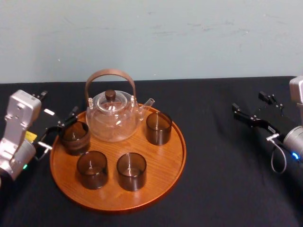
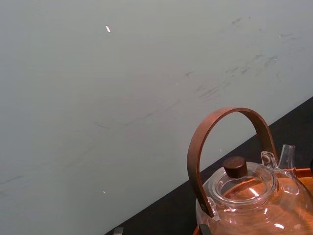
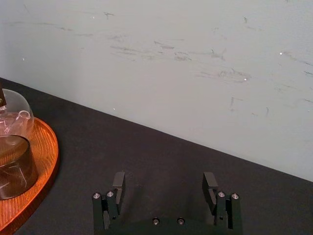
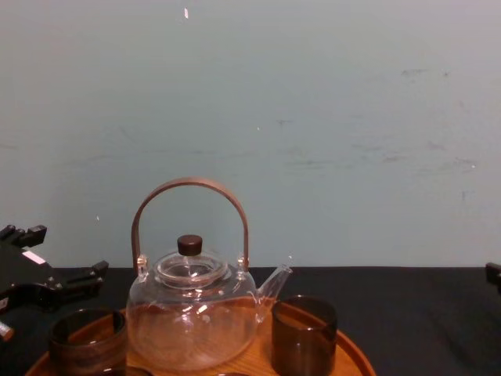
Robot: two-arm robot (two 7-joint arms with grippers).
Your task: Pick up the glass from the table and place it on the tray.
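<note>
The round wooden tray (image 1: 161, 161) holds a clear teapot (image 1: 113, 116) and several dark glasses. The glass (image 1: 75, 137) nearest my left gripper (image 1: 59, 131) stands upright on the tray's left side, just inside the rim. That gripper is open, with its fingers spread at the glass's outer side and not closed on it. The chest view has the same glass (image 4: 86, 338) low on the left, below the left gripper (image 4: 66, 251). My right gripper (image 3: 165, 183) is open and empty, far to the right over the black cloth.
Three other dark glasses (image 1: 158, 127) (image 1: 92, 169) (image 1: 131, 171) stand on the tray around the teapot, whose tall brown handle (image 2: 225, 122) rises close to the left arm. Black cloth (image 1: 227, 170) covers the table; a pale wall stands behind.
</note>
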